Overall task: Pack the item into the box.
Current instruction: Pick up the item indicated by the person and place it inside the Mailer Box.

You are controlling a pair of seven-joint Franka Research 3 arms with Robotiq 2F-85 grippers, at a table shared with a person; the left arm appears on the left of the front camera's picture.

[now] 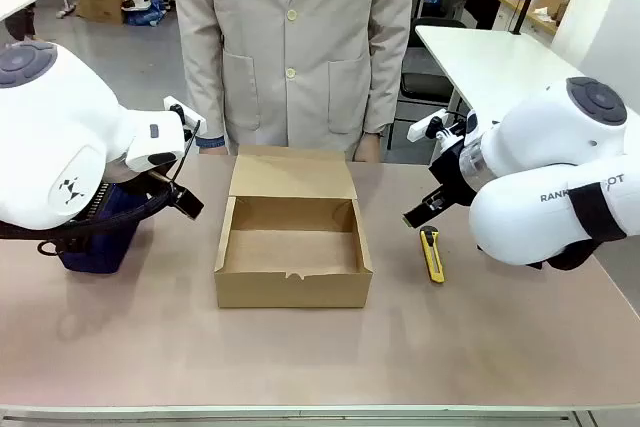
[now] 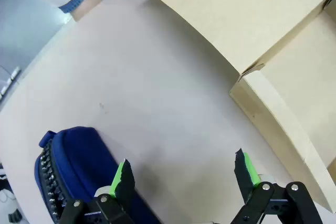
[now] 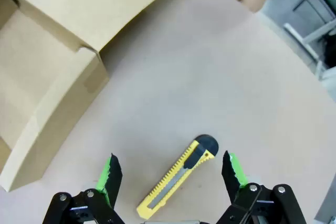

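**packing not yet started: knife on the table, box open and empty**

the table (image 1: 300,357) holds everything the job needs, and nothing has gone in so far. the box (image 1: 290,290) sits at the middle with its flap lid folded back toward the person (image 1: 295,47) at the far side. its floor shows bare cardboard. a navy pouch (image 1: 95,242) lies well to the box's left, under the left arm, and has no part in this.

the left gripper (image 2: 181,174) hangs with its jaws wide apart and nothing between them, over the pouch's edge and bare tabletop beside the box's corner.

the right gripper (image 3: 171,167) is spread open too. in the right wrist view it is lined up over the knife (image 1: 432,254), one green pad to each side and apart from it.

the knife lies flat on the table just right of the box, outside it and ungrasped.

by my reading, the whole of the work is left: close on the knife, lift it, carry it over the near wall and set it inside.
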